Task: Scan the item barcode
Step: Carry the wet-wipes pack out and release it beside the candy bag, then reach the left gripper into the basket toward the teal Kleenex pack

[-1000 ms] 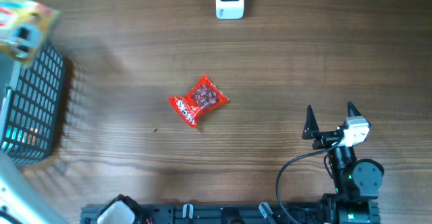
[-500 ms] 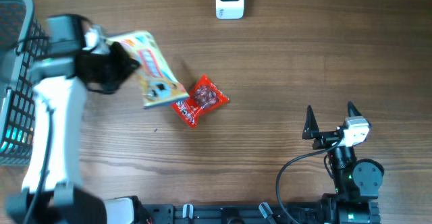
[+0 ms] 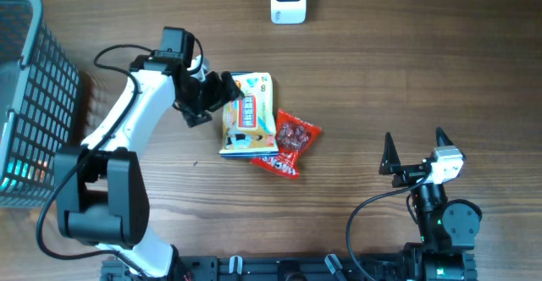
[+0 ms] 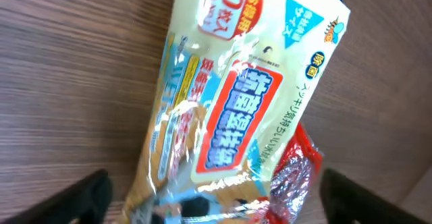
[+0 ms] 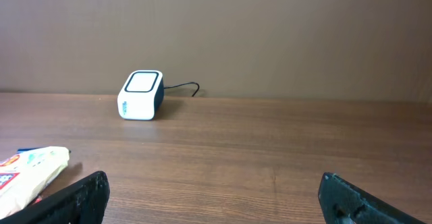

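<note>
A yellow wet-wipe pack (image 3: 246,116) lies flat on the table with its right edge over a red snack packet (image 3: 292,143). My left gripper (image 3: 212,100) sits at the pack's left end, open. In the left wrist view the pack (image 4: 236,109) lies between the wide-apart fingers of that gripper (image 4: 216,200), touching neither, and the red packet (image 4: 297,177) shows beneath it. The white barcode scanner (image 3: 288,0) stands at the far edge. My right gripper (image 3: 415,148) rests open and empty at the near right, facing the scanner (image 5: 140,95).
A grey wire basket (image 3: 34,103) stands at the left edge. The scanner's cable trails behind it toward the back wall. The left arm stretches from the near left across to the pack.
The left arm carried the pack from over the basket to mid-table, set it down and opened its jaws. The red packet was pushed to the right. The right arm stayed still.
</note>
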You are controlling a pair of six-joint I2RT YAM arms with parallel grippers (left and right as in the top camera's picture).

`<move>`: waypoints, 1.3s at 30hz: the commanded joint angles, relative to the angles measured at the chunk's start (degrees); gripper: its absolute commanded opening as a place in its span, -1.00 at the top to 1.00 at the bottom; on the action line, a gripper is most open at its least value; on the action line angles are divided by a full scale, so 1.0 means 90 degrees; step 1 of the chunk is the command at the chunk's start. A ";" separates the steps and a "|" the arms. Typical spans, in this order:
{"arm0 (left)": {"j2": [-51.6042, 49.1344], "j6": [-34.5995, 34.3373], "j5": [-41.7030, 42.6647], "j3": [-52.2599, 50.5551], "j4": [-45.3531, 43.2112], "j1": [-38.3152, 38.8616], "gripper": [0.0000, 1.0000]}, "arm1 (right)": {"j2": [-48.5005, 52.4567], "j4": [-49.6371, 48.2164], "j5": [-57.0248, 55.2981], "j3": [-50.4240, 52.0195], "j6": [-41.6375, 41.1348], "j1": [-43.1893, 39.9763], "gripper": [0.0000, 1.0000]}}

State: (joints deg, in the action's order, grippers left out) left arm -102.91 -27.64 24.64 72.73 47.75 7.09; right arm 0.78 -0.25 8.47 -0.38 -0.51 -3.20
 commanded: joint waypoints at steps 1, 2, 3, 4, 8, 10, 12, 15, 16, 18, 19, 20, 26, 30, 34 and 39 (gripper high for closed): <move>0.0503 0.0029 -0.0080 0.0262 0.0301 -0.0406 -1.00 | -0.0039 -0.0027 -0.0068 0.0010 0.0044 -0.0027 -0.99; 0.0644 0.0029 -0.0080 0.0471 0.0512 -0.0532 -1.00 | -0.0039 -0.0027 -0.0068 0.0010 0.0044 -0.0027 -0.99; 0.0828 0.0034 -0.0080 0.0746 0.0753 -0.0699 -1.00 | -0.0039 -0.0027 -0.0068 0.0010 0.0046 -0.0027 -0.99; 0.0962 0.0053 -0.0080 0.0964 0.0913 -0.0809 -1.00 | -0.0039 -0.0027 -0.0068 0.0010 0.0046 -0.0027 -0.99; 0.1732 0.0267 -0.0112 0.2191 0.1443 -0.1328 -1.00 | -0.0039 -0.0027 -0.0068 0.0010 0.0046 -0.0027 -0.99; 0.2144 0.0265 -0.0340 0.2664 0.1440 -0.1586 -1.00 | -0.0039 -0.0027 -0.0068 0.0010 0.0046 -0.0027 -1.00; 0.2472 0.0265 -0.0845 0.2994 0.1435 -0.1838 -1.00 | -0.0039 -0.0027 -0.0068 0.0010 0.0046 -0.0027 -0.99; 0.3094 0.0265 -0.2494 0.3269 0.1290 -0.2470 -1.00 | -0.0039 -0.0027 -0.0068 0.0010 0.0046 -0.0027 -0.99; 0.3249 0.0265 -0.2943 0.3269 0.1239 -0.2708 -1.00 | -0.0039 -0.0027 -0.0068 0.0010 0.0046 -0.0027 -1.00; 0.3441 0.0265 -0.3509 0.3269 0.1224 -0.3167 -1.00 | -0.0039 -0.0027 -0.0068 0.0010 0.0046 -0.0027 -0.98; 0.3483 0.0265 -0.3767 0.3269 0.1224 -0.3444 -1.00 | -0.0039 -0.0027 -0.0068 0.0010 0.0046 -0.0027 -0.99; 0.3485 0.0262 -0.3881 0.3269 0.1224 -0.3628 -1.00 | -0.0039 -0.0027 -0.0068 0.0010 0.0049 -0.0027 -0.99; 0.2747 0.0165 -0.4721 0.3266 0.1098 -0.4954 -1.00 | -0.0039 -0.0027 -0.0068 0.0010 0.0046 -0.0027 -0.99; 0.2050 0.0168 -0.4750 0.3266 0.1265 -0.5370 -1.00 | -0.0039 -0.0027 -0.0068 0.0010 0.0049 -0.0027 -0.99; 0.1292 0.0168 -0.4748 0.3266 0.1515 -0.5746 -1.00 | -0.0039 -0.0027 -0.0068 0.0010 0.0046 -0.0027 -0.99; 0.0493 0.0168 -0.4738 0.3264 0.1870 -0.6076 -1.00 | -0.0039 -0.0027 -0.0068 0.0010 0.0046 -0.0027 -0.99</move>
State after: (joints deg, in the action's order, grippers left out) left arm -94.02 -26.20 -16.97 101.86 63.07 -45.65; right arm 0.78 -0.25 8.49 -0.38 -0.51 -3.20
